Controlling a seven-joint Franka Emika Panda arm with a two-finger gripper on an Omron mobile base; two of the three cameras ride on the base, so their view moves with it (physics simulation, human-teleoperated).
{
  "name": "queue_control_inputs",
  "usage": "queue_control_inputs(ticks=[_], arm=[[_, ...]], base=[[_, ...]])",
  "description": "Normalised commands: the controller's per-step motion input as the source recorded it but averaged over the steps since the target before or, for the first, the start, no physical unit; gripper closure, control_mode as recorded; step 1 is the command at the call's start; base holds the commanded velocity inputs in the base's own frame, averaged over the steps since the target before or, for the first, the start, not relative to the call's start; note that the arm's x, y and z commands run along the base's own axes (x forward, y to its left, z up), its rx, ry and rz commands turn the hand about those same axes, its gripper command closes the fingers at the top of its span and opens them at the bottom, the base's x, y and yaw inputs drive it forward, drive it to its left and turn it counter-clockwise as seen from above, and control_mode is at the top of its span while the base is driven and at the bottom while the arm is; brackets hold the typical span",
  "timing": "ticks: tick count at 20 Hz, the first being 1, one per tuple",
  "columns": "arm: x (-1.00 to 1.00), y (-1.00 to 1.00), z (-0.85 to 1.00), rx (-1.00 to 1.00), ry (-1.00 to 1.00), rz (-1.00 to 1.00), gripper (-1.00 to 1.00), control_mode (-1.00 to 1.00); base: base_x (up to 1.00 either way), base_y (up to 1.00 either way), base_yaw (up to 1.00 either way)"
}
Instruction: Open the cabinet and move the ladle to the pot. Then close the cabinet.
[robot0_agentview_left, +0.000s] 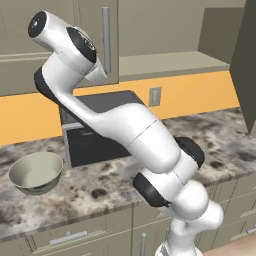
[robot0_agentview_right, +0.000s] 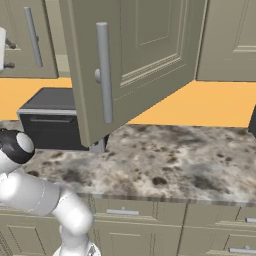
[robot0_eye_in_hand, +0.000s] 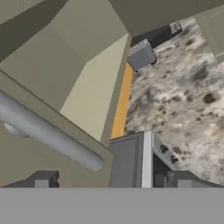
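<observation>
Dark fingertips (robot0_eye_in_hand: 41, 180) of hand (robot0_eye_in_hand: 113, 180) sit spread wide, nothing pinched betw. them: hand is released. Lower end of long silver bar handle (robot0_eye_in_hand: 48, 133) lies just ahead of the tips, slanting across the hand view, close but not clamped.

Wide grey-beige two-door wall cabinet (robot0_agentview_left: 165, 30) hangs above the speckled stone surface (robot0_agentview_right: 170, 160). Its right door (robot0_agentview_right: 145, 55) stands swung well out over the surface, own silver bar handle (robot0_agentview_right: 103, 72) facing the base cams. Left door (robot0_agentview_left: 50, 30) looks shut, flush w/ the frame. Beige inner shelf (robot0_agentview_left: 170, 62) is exposed on the opened side.

Judgement: hand is parked at the left door's handle w/ jaws apart because that door wants pulling next; open tips leave room to straddle the bar before closing. Step = opening, approx. halfway. Cannot tell where the ladle lies; prob. behind the shut door.

Black box-shaped appliance (robot0_agentview_left: 95, 142) stands on the surface right under the cabinet, so a low approach is cramped. Round pale-grey metal bowl (robot0_agentview_left: 36, 172) rests to its left, near the front edge, apart from it.
</observation>
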Motion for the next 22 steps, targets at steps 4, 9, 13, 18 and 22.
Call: queue_control_inputs(ticks=[4, 9, 13, 18, 22], arm=[[-0.97, -1.00, -0.25, 0.00, -0.08, 0.11, -1.00, -1.00], [-0.66, -1.00, -0.59, 0.01, -0.06, 0.19, -1.00, -1.00], [-0.74, -1.00, -0.43, 0.02, -0.13, 0.30, -1.00, -1.00], [-0.85, -1.00, -0.41, 0.00, -0.18, 0.45, -1.00, -1.00], [-0.90, -0.79, -0.19, 0.00, -0.21, 0.46, -1.00, -1.00]], base=[[0.00, 0.00, 0.00], [0.00, 0.00, 0.00], [0.00, 0.00, 0.00], [0.00, 0.00, 0.00], [0.00, 0.00, 0.00]])
